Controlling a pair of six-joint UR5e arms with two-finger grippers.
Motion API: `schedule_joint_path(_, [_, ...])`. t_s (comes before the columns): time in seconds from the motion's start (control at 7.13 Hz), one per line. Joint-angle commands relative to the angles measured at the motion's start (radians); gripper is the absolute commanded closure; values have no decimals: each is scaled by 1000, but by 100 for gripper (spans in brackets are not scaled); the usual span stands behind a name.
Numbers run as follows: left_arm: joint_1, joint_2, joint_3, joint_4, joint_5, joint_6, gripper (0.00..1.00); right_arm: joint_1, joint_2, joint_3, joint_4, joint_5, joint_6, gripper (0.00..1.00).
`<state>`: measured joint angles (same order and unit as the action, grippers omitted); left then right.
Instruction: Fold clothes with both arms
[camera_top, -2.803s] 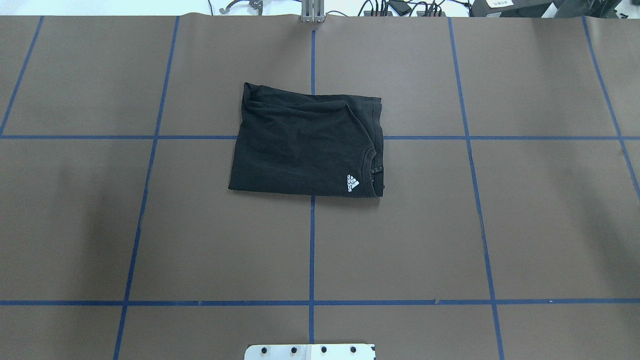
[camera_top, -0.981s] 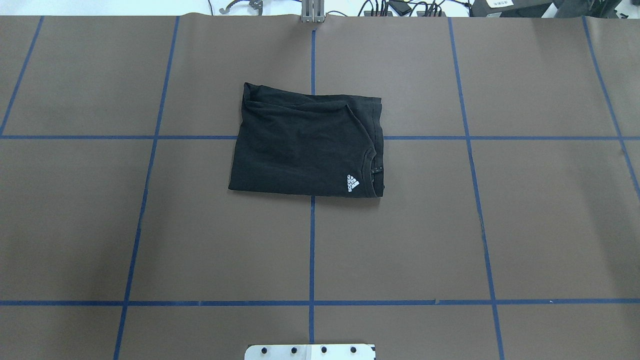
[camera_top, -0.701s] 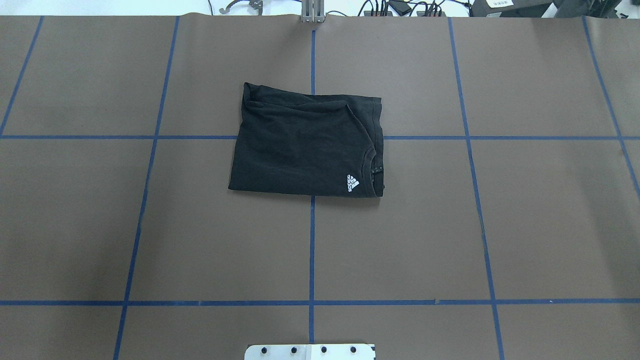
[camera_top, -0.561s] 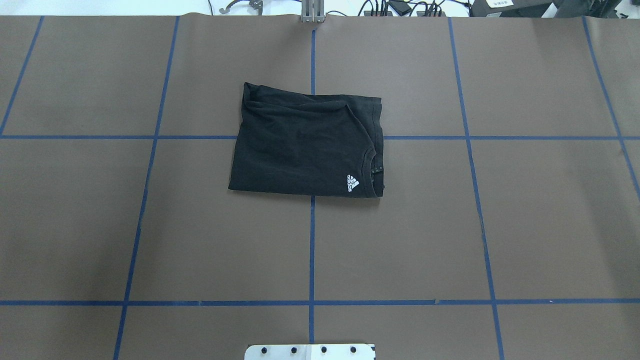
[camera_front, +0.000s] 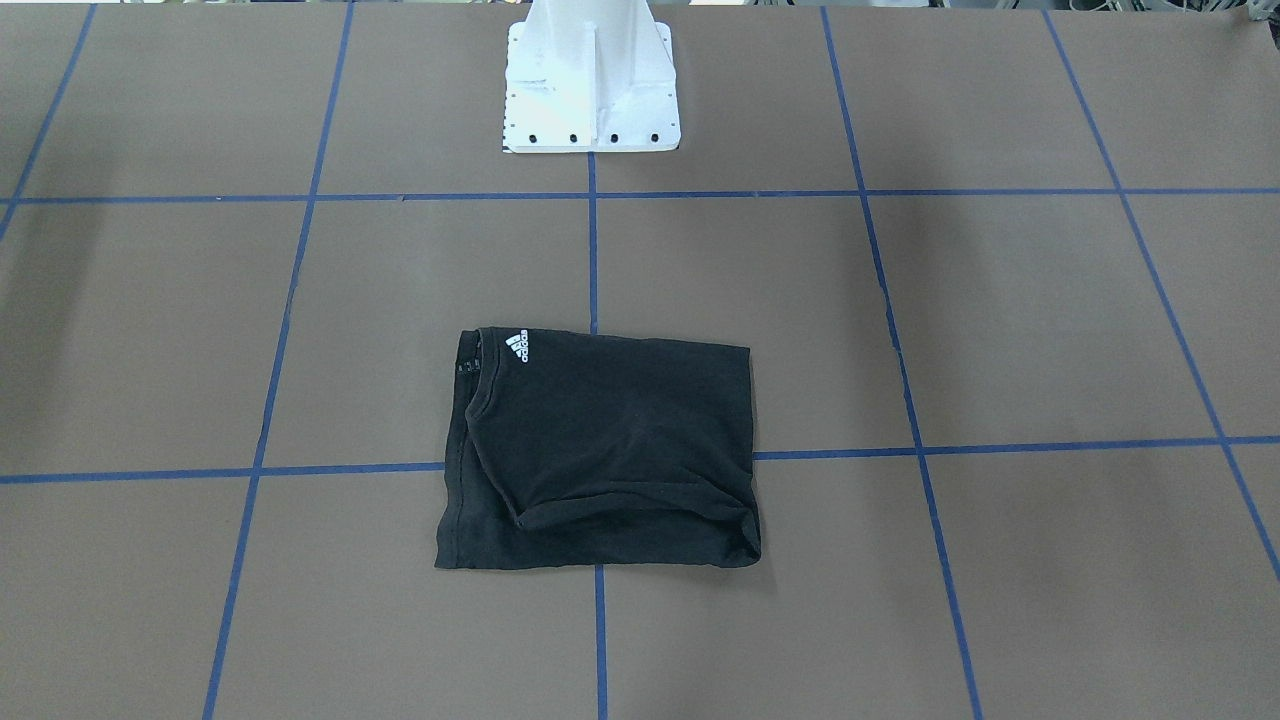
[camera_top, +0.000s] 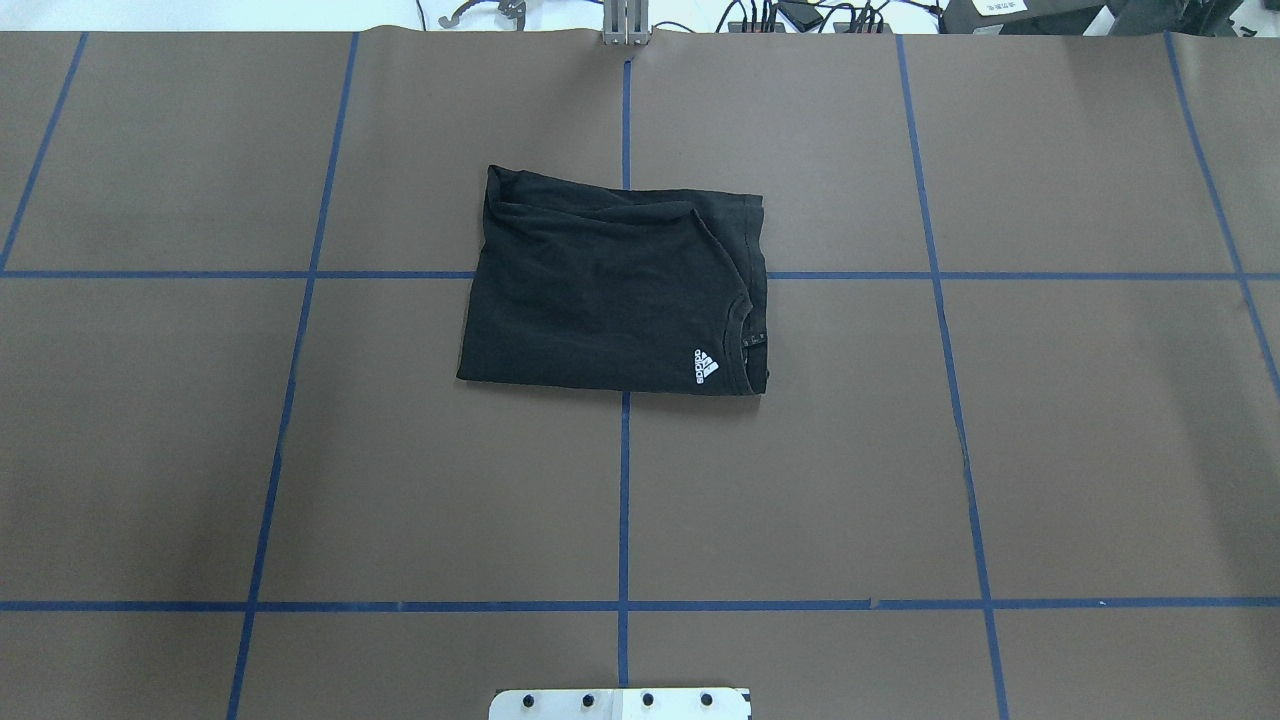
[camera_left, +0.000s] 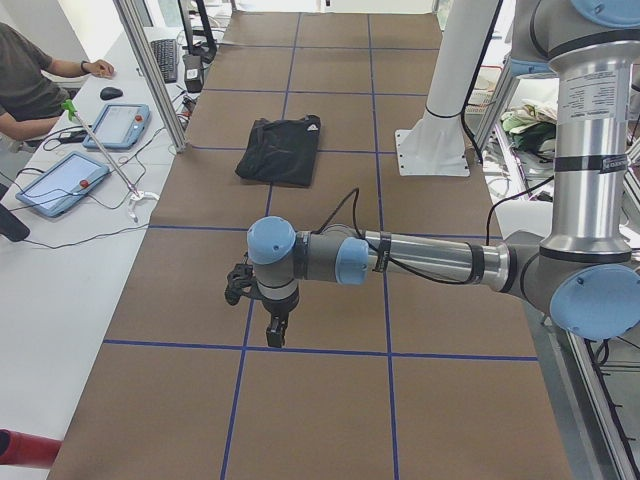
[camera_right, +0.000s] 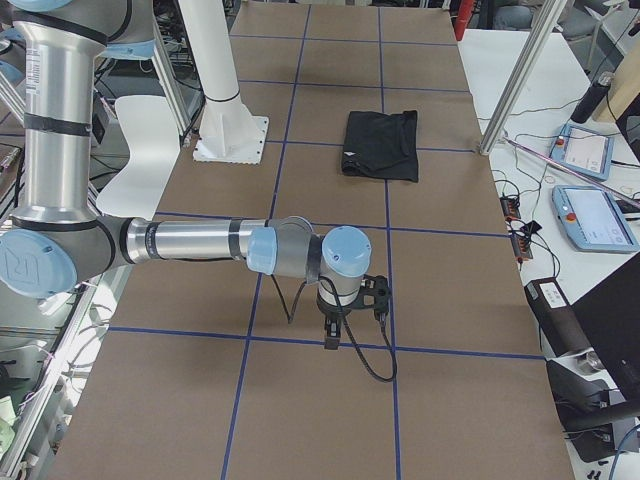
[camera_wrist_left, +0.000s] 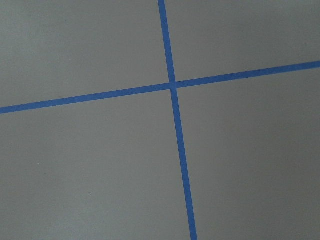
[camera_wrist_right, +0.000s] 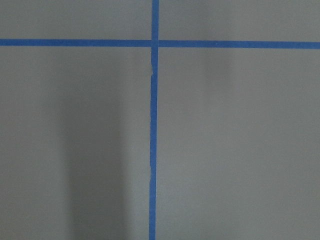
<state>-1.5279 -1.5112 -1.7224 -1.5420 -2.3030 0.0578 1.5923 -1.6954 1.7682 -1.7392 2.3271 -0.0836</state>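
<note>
Looks finished: T-shirt (camera_top: 610, 290) folded, logo up, in the middle of the table (camera_top: 1100, 450). Cannot tell how open the left gripper (camera_left: 278, 328) or right gripper (camera_right: 333, 338) is, but they hold nothing; both hang well away. Calls at most for smoothing.

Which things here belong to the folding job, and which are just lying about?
Job: black T-shirt, already folded; left arm; right arm.
Lying about: white pedestal; tablet; keyboard.
</note>
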Motion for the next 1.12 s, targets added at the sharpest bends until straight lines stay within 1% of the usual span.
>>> schedule_joint_path(0.0, [0,-1,15,-3,-4,-33,0,0,8,-3,-3,-28,4,0])
schedule_joint_path(0.28, [-1,0,17,-4,-4,-59,0,0,10,-4,-5,-32,4,0])
schedule_joint_path(0.42, [0,-1,15,-13,-4,-135,0,0,10,-6,-5,-32,4,0])
schedule_joint_path(0.98, [2,-3,15,-13,-4,-135,0,0,13,-12,0,-35,70,0])
